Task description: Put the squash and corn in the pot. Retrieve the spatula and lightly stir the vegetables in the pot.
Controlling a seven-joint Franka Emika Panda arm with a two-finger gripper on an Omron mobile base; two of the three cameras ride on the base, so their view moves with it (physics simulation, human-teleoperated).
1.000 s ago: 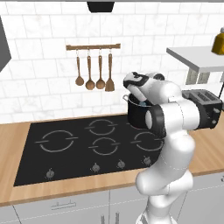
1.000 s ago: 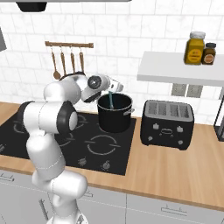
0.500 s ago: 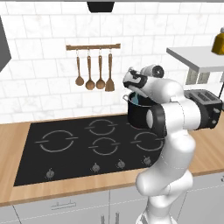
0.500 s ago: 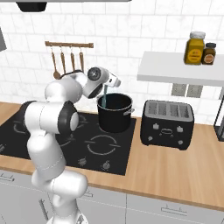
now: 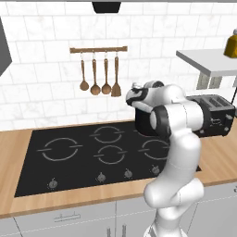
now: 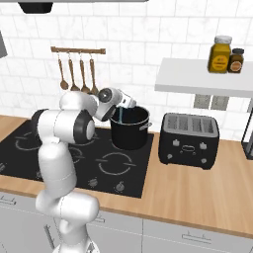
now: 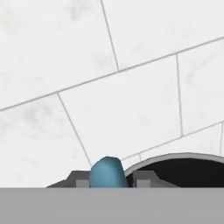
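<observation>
Left base view: the black pot point(image 5: 144, 121) is seen on the rear right burner of the black cooktop point(image 5: 69, 152), largely hidden behind the white arm. The gripper point(image 5: 134, 98) is held at the pot's left rim. Wooden utensils point(image 5: 99, 76) are hung on a wall rail.

Right base view: the gripper point(image 6: 122, 106) is held over the pot point(image 6: 129, 128), a thin blue spatula point(image 6: 120, 114) handle dropping from it into the pot. A black toaster point(image 6: 189, 140) is set just to the right.

Hand view: the fingertips point(image 7: 82, 181) are pressed against the spatula's point(image 7: 107, 173) light-blue end, pinching it. The pot's point(image 7: 183, 168) silvery rim is seen beside it, white wall tiles point(image 7: 113, 74) behind.
</observation>
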